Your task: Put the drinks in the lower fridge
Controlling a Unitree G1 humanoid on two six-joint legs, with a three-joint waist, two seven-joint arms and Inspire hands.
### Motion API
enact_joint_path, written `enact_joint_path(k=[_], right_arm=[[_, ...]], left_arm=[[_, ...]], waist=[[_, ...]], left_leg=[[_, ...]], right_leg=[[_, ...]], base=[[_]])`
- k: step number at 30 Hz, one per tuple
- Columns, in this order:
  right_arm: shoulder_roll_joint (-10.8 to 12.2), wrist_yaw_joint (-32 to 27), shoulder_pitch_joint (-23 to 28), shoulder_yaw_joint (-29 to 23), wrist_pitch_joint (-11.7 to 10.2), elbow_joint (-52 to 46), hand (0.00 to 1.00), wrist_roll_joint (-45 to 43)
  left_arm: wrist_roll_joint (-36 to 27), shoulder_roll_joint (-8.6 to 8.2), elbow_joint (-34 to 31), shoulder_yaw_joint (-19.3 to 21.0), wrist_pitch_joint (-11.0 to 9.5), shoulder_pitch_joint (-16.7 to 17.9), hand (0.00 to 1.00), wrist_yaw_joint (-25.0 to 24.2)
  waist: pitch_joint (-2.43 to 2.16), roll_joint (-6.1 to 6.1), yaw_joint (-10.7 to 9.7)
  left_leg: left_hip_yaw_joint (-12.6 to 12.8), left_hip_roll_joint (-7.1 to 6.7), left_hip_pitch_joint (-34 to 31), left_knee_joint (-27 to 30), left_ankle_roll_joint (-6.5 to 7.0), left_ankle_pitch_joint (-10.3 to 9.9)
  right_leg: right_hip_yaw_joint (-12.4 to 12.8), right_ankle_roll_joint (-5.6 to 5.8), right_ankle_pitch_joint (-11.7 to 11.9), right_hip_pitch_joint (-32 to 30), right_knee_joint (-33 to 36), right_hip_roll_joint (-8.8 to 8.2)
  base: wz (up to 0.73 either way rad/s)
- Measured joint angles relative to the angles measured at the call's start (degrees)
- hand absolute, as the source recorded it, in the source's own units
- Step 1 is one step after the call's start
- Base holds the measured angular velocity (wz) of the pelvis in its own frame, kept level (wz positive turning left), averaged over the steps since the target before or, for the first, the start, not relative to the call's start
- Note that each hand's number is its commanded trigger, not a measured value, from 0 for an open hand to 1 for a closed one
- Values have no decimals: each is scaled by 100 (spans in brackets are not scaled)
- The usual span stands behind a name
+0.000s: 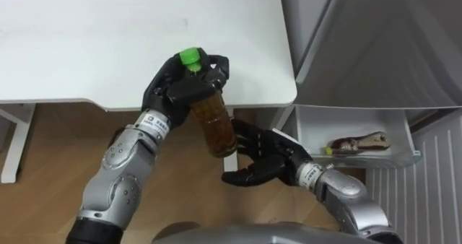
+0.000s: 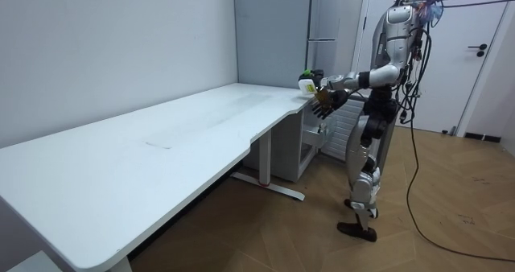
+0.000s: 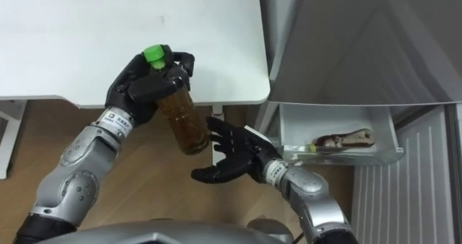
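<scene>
Standing at the end of the white table (image 1: 108,35), close by the fridge (image 1: 375,42), the robot holds the drink out past the table's edge. Its left hand (image 1: 173,92) has its fingers curled tight round the upper part of the bottle (image 1: 215,128), just under the green cap (image 1: 190,56). The bottle tilts, cap up toward the table, base down and to the robot's right. Just beside that base hangs the right hand (image 1: 266,157), fingers spread and holding nothing; whether it touches the bottle I cannot tell. Further right, the fridge drawer (image 1: 361,160) stands open low down, with a packet (image 1: 359,143) inside. The right hand is the nearer to it, so a handover looks likely.
</scene>
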Motion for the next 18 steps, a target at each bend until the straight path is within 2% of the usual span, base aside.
enact_joint_path(k=[8,18], right_arm=[[-16,290,3,8,9,-46,0,3],[-178,819,-2,254,7,-119,0,206]], left_arm=[[116,39,0,-90,-1,27,100,-26],[342,160,66,-537,-2,85,100,-156]], waist=[[-11,-12,9],[-23,-34,32]], left_leg=[[19,0,30,-6,0,1],[42,6,77,-20,1,1]], right_leg=[[3,0,0,16,16,-4],[125,0,0,6,85,15]], base=[[0],[-1]])
